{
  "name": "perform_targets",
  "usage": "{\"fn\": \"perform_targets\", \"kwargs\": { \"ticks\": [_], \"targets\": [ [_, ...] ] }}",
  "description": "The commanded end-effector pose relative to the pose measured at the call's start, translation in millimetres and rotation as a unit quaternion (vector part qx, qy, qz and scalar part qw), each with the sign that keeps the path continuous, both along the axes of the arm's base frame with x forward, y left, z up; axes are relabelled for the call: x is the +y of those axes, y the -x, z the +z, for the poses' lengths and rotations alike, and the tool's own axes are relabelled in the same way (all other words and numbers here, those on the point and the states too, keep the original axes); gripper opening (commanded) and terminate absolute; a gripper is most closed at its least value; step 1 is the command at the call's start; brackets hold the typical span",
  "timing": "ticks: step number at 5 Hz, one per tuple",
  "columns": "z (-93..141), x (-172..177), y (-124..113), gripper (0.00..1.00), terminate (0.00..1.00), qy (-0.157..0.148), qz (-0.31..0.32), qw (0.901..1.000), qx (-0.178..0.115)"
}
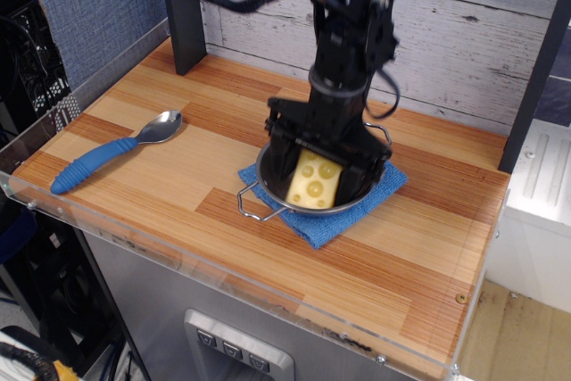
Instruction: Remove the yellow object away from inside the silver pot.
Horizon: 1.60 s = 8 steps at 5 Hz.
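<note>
You see a shiny steel round pot (pixel 268 192) on a nubby blue woven cloth (pixel 332 226), a smooth yellow plastic-looking cheese wedge (pixel 314 179), striped wooden tabletop (pixel 178 167), and a matt black gripper (pixel 323 167).

Gripper (pixel 323 165): fingertips on either side of the cheese wedge (pixel 313 179) and blurred inside the pot (pixel 357 199), so contact with the wedge cannot be told.
Pot: far rim and most of its floor hidden behind the fingers.
Arm (pixel 343 15): blurred, cut off by the top edge.
Cloth (pixel 323 227): middle hidden under the pot.
</note>
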<state>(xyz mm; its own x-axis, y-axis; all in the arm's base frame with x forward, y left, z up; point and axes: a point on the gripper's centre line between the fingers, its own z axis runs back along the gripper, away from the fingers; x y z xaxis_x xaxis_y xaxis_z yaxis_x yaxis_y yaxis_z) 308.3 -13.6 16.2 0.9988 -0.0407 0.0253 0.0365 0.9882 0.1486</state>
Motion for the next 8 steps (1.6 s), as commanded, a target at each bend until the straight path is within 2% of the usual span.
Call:
{"fn": "perform_targets", "kwargs": {
  "ticks": [1,3,4,5,6,7,8],
  "targets": [
    [-13,17,1,0.00,0.00,-0.024,0.011,0.9996,0.009],
    [48,19,5,0.00,0.00,0.027,0.004,0.9995,-0.019],
    [81,34,7,0.00,0.00,0.074,0.012,0.9967,-0.030],
    [91,24,6,0.00,0.00,0.097,-0.002,0.9949,-0.030],
    [86,-8,15,0.00,0.00,0.098,-0.051,0.9936,-0.023],
    [75,-38,30,0.00,0.00,0.070,-0.089,0.9934,-0.021],
    [75,-60,52,0.00,0.00,0.049,-0.115,0.9914,-0.039]
  ]
}}
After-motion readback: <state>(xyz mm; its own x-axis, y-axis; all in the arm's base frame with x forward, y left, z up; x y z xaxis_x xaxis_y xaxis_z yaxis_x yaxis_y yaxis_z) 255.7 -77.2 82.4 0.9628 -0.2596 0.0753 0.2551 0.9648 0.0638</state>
